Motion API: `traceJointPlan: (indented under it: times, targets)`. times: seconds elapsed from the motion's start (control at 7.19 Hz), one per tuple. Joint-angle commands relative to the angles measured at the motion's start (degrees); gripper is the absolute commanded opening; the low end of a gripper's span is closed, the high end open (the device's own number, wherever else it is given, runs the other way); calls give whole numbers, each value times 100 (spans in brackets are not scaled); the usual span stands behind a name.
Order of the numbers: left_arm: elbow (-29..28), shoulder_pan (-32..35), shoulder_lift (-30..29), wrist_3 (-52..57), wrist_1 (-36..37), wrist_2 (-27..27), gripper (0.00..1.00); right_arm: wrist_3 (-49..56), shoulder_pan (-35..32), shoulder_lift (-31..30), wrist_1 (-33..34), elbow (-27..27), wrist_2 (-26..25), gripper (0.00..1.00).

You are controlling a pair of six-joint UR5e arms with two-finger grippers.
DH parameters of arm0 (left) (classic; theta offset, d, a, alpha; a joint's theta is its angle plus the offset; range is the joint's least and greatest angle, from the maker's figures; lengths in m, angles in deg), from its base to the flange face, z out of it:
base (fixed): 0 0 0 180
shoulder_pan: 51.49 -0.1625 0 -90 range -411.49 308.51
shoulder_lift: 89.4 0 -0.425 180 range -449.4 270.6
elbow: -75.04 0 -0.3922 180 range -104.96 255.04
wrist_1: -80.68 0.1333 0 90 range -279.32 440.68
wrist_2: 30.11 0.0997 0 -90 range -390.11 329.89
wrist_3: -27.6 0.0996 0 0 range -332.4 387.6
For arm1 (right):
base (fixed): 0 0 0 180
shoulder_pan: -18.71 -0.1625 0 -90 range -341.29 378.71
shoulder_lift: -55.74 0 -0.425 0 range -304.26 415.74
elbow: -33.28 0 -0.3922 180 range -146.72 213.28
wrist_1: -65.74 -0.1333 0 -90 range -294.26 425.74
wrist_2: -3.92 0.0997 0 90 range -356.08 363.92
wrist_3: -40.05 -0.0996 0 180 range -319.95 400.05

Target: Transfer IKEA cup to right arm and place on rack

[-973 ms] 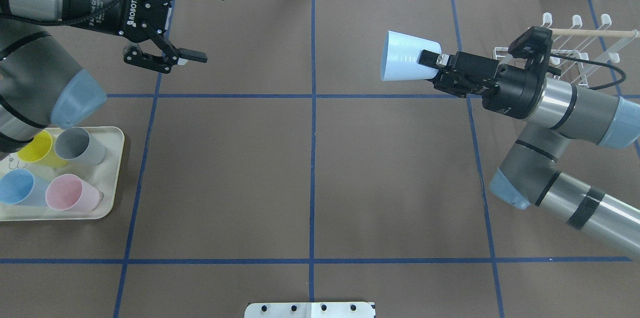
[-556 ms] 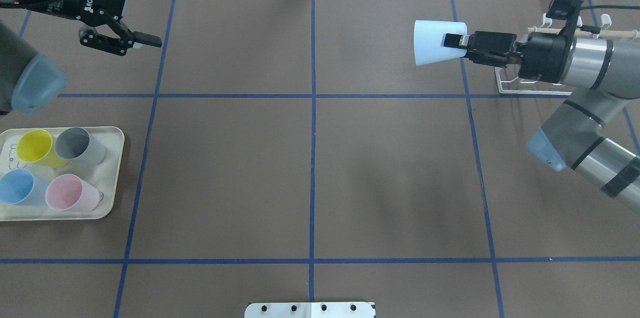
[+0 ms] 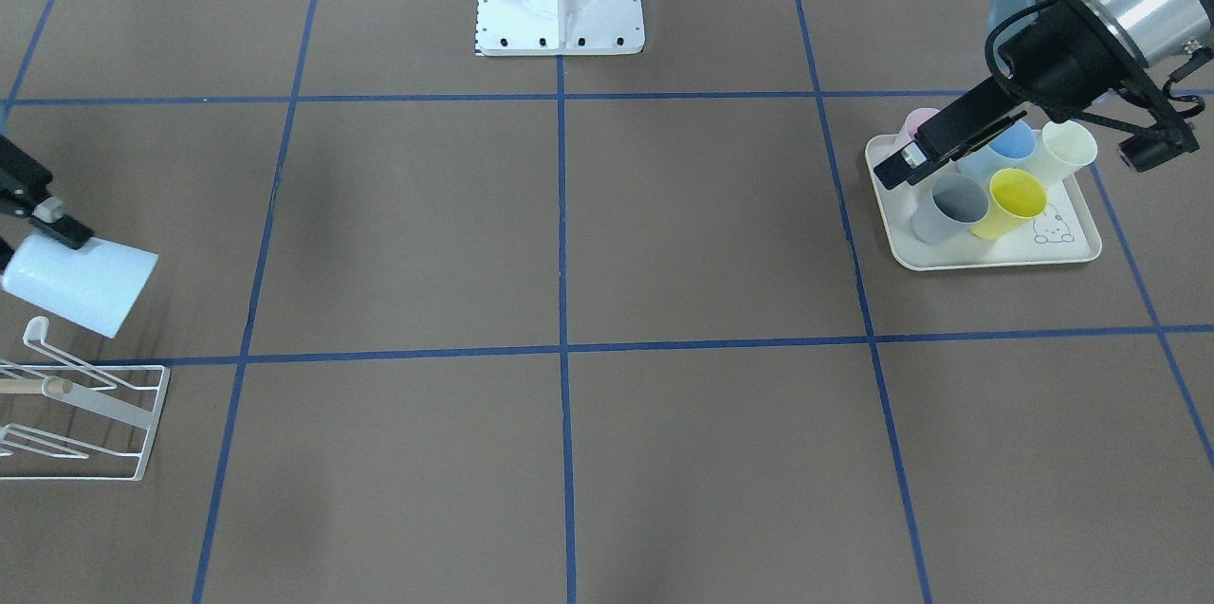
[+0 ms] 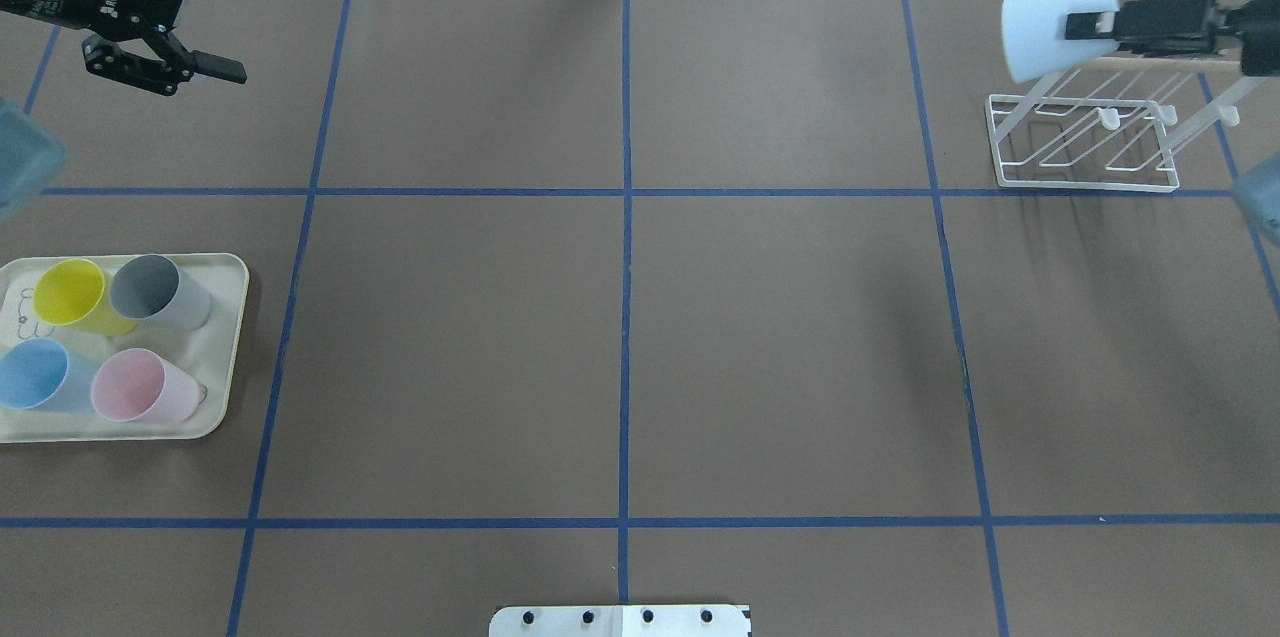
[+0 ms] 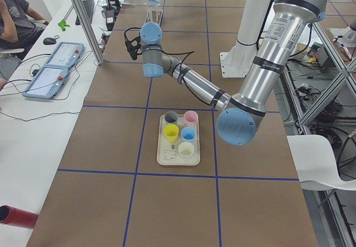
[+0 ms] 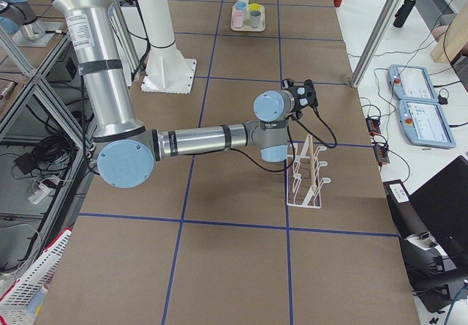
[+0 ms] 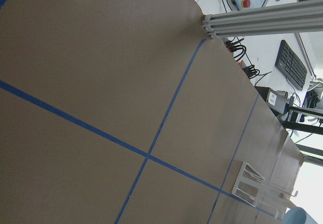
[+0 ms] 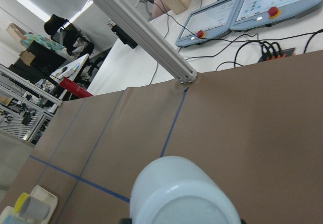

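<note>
Right gripper [image 4: 1085,22] has its jaws clamped on the narrow end of the pale blue cup [image 4: 1035,35], holding it on its side in the air, wide end pointing away from the arm. The cup hangs just beside the end of the white wire rack [image 4: 1085,186], near the wooden dowel [image 4: 1150,63]. Over at the far corner, the left gripper [image 4: 248,25] hovers with jaws wide apart, nothing between them. The tray [image 4: 238,317] sits well apart from the rack, with cups standing in it.

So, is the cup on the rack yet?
No, the pale blue cup lies sideways in the right gripper, not on any prong of the rack.
</note>
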Motion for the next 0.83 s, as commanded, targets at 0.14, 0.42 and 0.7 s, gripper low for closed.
traceJointPlan:
  times: [0.14,0.42,0.7]
  targets:
    - [4,30,121,47,54,37,100,1731,-1013,-627,1568,-1,756,23]
    - [13,13,166,47,54,46,100,2254,-1190,-770,2142,-1,721,23]
    - [13,-13,288,38,54,81,100,2936,-1278,-814,2694,8,721,22]
